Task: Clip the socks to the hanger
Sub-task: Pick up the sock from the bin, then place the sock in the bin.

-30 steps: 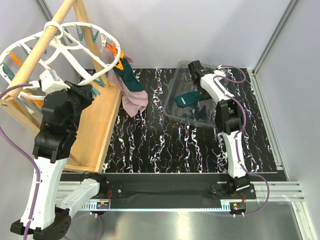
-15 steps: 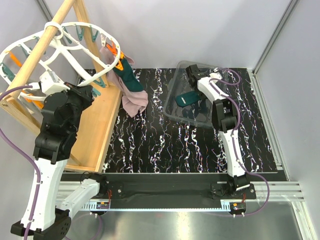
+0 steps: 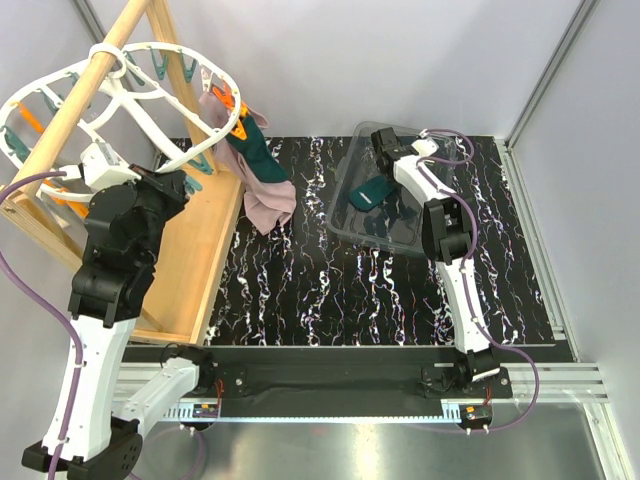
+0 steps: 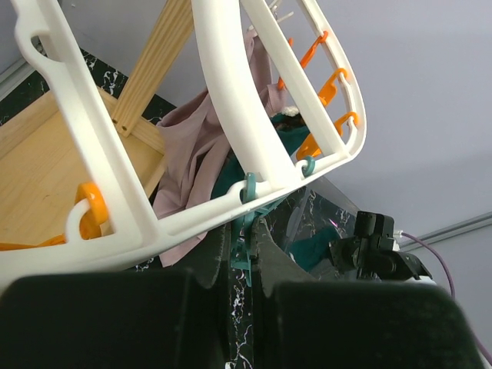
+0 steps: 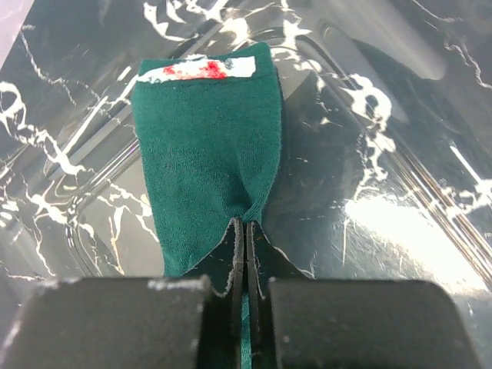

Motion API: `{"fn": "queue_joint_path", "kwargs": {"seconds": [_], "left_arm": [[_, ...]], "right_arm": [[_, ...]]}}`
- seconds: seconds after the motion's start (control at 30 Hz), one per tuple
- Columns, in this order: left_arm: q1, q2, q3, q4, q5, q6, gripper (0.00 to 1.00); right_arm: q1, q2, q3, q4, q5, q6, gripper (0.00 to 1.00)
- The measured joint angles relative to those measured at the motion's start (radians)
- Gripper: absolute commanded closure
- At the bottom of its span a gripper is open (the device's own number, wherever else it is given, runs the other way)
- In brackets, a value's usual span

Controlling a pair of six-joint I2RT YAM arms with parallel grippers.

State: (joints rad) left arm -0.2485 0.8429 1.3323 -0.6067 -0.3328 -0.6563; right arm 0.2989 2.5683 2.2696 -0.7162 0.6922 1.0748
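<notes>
The white oval hanger (image 3: pixel 150 95) hangs on the wooden pole at the far left; in the left wrist view its rim (image 4: pixel 231 108) fills the frame. My left gripper (image 4: pixel 247 234) is shut on a teal peg (image 4: pixel 247 201) dangling under that rim. One dark teal sock (image 3: pixel 256 152) hangs from the hanger's right end. The other sock (image 5: pixel 204 146), with a red-and-white patch at its far end, lies in a clear tray. My right gripper (image 5: pixel 244 227) is shut on its middle, the fabric bunched between the fingertips. From above, this gripper (image 3: pixel 385 160) sits over the sock (image 3: pixel 370 193).
A mauve-pink cloth (image 3: pixel 270 205) hangs beside the clipped sock. The wooden pole frame (image 3: pixel 195 255) stands along the left of the black marbled mat (image 3: pixel 300 290). The clear plastic tray (image 3: pixel 400 240) lies at the back right. Orange pegs (image 4: pixel 327 84) line the hanger's rim.
My right gripper has moved a little left and down into the tray and closed on the sock there. The left arm and hanger have not moved.
</notes>
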Motion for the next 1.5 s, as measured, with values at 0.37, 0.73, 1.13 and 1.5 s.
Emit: {"fn": "queue_joint_path", "kwargs": {"seconds": [0.37,0.73,1.13,1.5], "left_arm": [[0.0,-0.016,0.0,-0.004,0.0,0.0,1.0],[0.0,-0.025,-0.002,-0.023,0.0,0.0,1.0],[0.0,-0.025,-0.002,-0.024,0.001,-0.007,1.0],[0.0,-0.025,-0.002,-0.026,0.0,-0.006,1.0]], "right_arm": [[0.0,-0.383,-0.51,0.336,-0.102,-0.311,1.0],[-0.003,-0.784,-0.71,0.79,-1.0,-0.727,1.0],[0.081,-0.831,-0.734,0.771,-1.704,-0.99,1.0],[-0.051,-0.616,-0.503,0.298,-1.469,-1.236,1.0]]}}
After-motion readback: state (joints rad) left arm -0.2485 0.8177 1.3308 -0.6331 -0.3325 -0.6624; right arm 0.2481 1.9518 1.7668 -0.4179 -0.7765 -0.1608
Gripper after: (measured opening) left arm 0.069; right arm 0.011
